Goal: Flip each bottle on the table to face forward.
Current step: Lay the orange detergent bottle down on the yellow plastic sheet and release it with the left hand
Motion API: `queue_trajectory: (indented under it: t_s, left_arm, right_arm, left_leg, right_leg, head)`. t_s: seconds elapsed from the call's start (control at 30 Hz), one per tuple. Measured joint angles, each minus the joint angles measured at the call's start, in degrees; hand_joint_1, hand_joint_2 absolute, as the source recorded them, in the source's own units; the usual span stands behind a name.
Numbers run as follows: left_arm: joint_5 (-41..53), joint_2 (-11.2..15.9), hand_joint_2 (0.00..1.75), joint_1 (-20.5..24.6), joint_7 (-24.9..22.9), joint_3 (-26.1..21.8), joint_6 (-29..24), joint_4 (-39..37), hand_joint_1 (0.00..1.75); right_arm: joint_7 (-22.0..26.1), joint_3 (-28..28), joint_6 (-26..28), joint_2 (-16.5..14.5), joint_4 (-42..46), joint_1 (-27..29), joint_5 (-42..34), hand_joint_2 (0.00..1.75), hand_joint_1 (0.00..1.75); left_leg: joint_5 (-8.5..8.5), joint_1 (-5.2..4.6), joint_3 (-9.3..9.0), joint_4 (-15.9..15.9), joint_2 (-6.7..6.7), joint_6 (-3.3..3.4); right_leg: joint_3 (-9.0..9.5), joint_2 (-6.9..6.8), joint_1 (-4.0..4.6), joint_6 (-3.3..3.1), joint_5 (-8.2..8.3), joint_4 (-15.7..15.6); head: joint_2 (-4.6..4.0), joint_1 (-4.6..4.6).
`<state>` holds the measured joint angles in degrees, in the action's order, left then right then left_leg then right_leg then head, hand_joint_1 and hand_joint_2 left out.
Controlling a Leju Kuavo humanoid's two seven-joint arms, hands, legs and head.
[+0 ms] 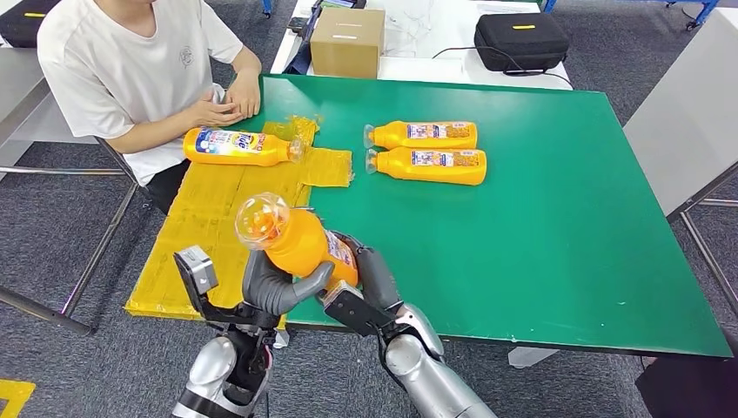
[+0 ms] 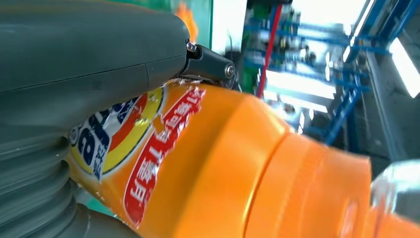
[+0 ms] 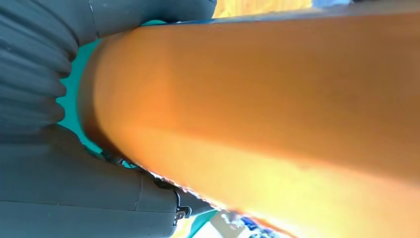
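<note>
Head view has us holding one bottle (image 1: 300,241) up off the green table (image 1: 557,226) near its front edge, clear cap (image 1: 261,219) tilted up and toward the left. Our left hand (image 1: 277,283) wraps the bottle from beneath with the thumb across its body, and our right hand (image 1: 370,277) closes on its base end, so both have hold of it. From the left wrist we see the blue and red front label turned toward that palm. We judge this as mid-flip: the bottle is being passed between the hands. Next we would need to turn the label to face up, then lay the bottle down. Two bottles (image 1: 426,151) lie side by side further back, a third (image 1: 239,145) rests on yellow sheets (image 1: 204,209) near a seated person (image 1: 139,65).
</note>
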<state>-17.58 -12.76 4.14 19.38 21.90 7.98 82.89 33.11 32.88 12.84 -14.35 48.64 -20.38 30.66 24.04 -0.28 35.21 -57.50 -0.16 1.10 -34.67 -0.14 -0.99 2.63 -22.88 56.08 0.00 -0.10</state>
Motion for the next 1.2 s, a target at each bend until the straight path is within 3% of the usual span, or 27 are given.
queue_trajectory:
  t_s: [0.03,0.1,0.13,0.17,0.23,0.33,0.47,0.57,0.83,1.2]
  left_arm:
    - [-1.9,0.1,1.75,0.2,-0.28,-0.27,1.64,-0.16,1.75]
    - [-4.73,0.46,1.75,0.53,-0.38,-0.72,4.65,-0.51,1.75]
    - [-5.56,0.66,1.75,0.67,-0.29,-0.88,5.87,-0.63,1.75]
    - [-6.09,0.85,1.75,0.8,-0.19,-1.02,6.85,-0.72,1.75]
    - [-6.56,1.09,1.75,1.04,-0.05,-1.21,8.01,-0.78,1.75]
    - [-7.01,1.25,1.75,1.64,0.12,-1.23,8.93,-0.79,1.75]
    - [-4.94,1.2,1.75,3.64,1.17,-0.25,7.19,-0.8,1.75]
    - [-2.42,1.09,1.75,5.37,2.2,0.5,5.38,-0.81,1.75]
    - [4.26,1.48,1.75,6.96,3.03,-0.98,-1.58,-1.65,1.75]
    - [29.15,3.19,1.75,7.62,6.38,-5.5,-19.65,-4.21,1.75]
  right_arm:
    - [0.78,0.27,-0.35,0.15,0.12,-0.01,-0.36,1.75,1.34]
    - [2.11,0.73,-1.09,0.48,0.44,-0.05,-1.02,1.75,0.58]
    - [2.58,0.97,-1.48,0.64,0.58,-0.07,-1.27,1.31,0.21]
    - [2.89,1.25,-1.86,0.8,0.7,-0.08,-1.5,0.87,0.0]
    - [3.28,1.78,-2.27,1.02,0.91,-0.06,-1.86,0.0,0.0]
    - [4.77,2.03,1.2,1.08,2.11,0.71,-2.18,0.0,0.0]
    - [6.0,2.77,13.44,1.12,7.02,3.36,-4.32,0.0,0.0]
    - [6.03,3.36,17.79,1.35,10.44,4.64,-5.66,0.0,0.0]
    - [6.13,2.7,15.08,1.96,12.73,5.83,-10.1,0.0,0.0]
    - [6.82,1.56,15.8,2.21,13.33,5.75,-13.15,0.0,0.0]
  left_leg:
    - [0.0,0.0,0.0,0.0,0.0,0.0]
    - [0.0,0.0,0.0,0.0,0.0,0.0]
    - [0.0,0.0,-0.01,0.0,0.0,0.0]
    - [0.0,0.0,-0.01,0.0,0.0,0.0]
    - [0.0,0.0,-0.01,0.0,0.0,0.0]
    - [-0.01,0.0,0.0,0.0,-0.03,0.0]
    - [-0.01,0.0,0.03,0.0,-0.06,0.01]
    - [-0.01,-0.01,0.03,0.0,-0.06,0.01]
    - [-0.02,0.01,0.02,0.0,-0.04,0.02]
    - [-0.03,0.0,0.05,0.0,-0.04,0.02]
  right_leg:
    - [0.0,0.0,0.0,0.0,0.0,0.0]
    - [0.0,0.0,0.0,0.0,0.0,0.0]
    - [0.0,0.0,0.0,0.0,0.0,0.0]
    - [0.0,0.0,0.0,0.0,0.0,0.01]
    - [0.0,0.0,0.0,0.0,0.0,0.0]
    - [0.0,-0.04,0.0,0.0,0.0,0.0]
    - [0.0,-0.09,0.0,0.0,0.0,0.01]
    - [0.01,-0.09,-0.01,0.0,0.0,0.0]
    - [0.0,-0.09,0.01,0.0,0.0,0.01]
    - [-0.03,-0.09,0.0,0.0,0.0,0.01]
  head:
    - [0.0,-0.01]
    - [0.0,-0.01]
    - [0.0,-0.01]
    - [0.0,-0.02]
    - [0.0,-0.01]
    - [0.0,-0.01]
    - [0.0,0.0]
    - [0.0,0.0]
    - [0.0,-0.01]
    - [0.0,-0.01]
